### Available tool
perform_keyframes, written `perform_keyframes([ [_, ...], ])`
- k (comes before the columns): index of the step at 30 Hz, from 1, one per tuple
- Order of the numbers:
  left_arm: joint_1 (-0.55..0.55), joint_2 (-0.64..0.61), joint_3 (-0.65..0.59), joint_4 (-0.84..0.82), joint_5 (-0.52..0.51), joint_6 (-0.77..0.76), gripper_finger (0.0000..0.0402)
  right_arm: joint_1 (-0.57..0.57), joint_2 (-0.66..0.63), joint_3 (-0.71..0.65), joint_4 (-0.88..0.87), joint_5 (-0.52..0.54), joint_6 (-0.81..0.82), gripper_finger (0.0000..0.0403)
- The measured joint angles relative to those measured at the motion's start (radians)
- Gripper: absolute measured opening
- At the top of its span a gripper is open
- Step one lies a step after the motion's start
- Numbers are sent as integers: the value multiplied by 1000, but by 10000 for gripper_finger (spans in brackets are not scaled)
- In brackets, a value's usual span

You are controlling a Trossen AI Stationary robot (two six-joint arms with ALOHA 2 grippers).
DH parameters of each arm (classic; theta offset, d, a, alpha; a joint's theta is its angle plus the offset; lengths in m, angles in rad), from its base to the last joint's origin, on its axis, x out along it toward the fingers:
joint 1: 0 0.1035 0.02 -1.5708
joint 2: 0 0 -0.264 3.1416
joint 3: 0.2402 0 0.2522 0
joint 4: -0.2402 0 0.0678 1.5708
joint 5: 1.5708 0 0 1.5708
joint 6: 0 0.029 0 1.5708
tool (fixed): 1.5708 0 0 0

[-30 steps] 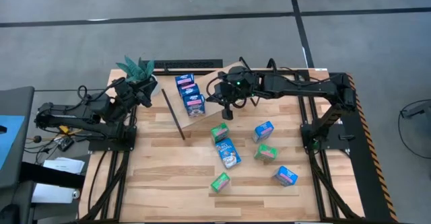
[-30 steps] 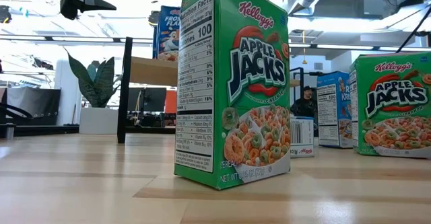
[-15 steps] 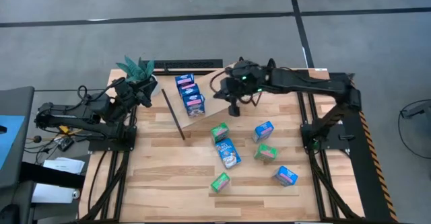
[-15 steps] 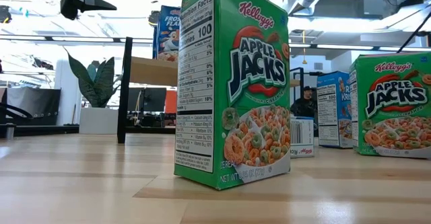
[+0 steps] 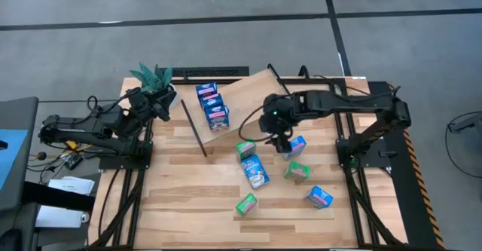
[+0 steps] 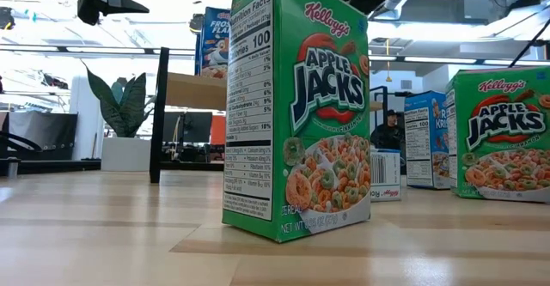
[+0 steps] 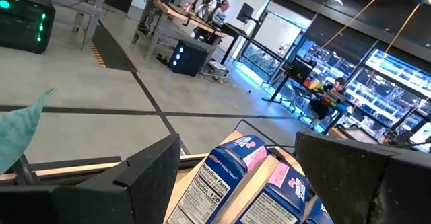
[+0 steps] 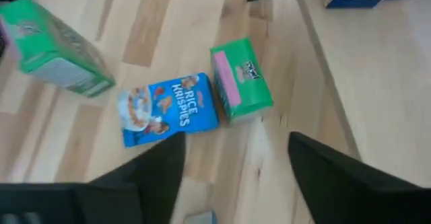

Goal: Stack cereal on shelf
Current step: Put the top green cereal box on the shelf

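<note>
Looking straight down: the shelf (image 5: 239,100) sits tilted at the far middle of the table (image 5: 188,198), with three blue cereal boxes (image 5: 212,105) in a row on its left part. Six more boxes lie loose on the tabletop between centre and the near right corner: a green one (image 5: 245,148), a blue one (image 5: 255,170), a blue one (image 5: 294,146), a green one (image 5: 297,171), a blue one (image 5: 319,197), a green one (image 5: 246,203). The right gripper (image 5: 279,139) hangs over the table just off the shelf's near edge, beside the blue box; fingers too small to read here. The left gripper (image 5: 161,108) waits at the far left edge, by a plant (image 5: 153,76).

Low view: an upright green Apple Jacks box (image 6: 296,110) fills the middle; a second green one (image 6: 501,131) stands at the right.

Left wrist view: the fingers (image 7: 151,170) are spread apart, holding nothing; blue box tops (image 7: 225,177) show between them.

Right wrist view: the fingers (image 8: 158,170) are spread wide and empty above bare wood; a Rice Krispies box (image 8: 168,108) lies flat, touching a green box (image 8: 240,80).
</note>
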Motion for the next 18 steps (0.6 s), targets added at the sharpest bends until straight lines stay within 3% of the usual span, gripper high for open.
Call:
perform_keyframes([
  [6,0,0,0,-3,0,0,283,10,84,-66,158,16,-28,315],
  [11,0,0,0,-3,0,-7,283,8,175,-67,214,-31,-57,322],
  [18,0,0,0,-4,0,-9,283,-9,197,-67,227,-40,-67,337],
])
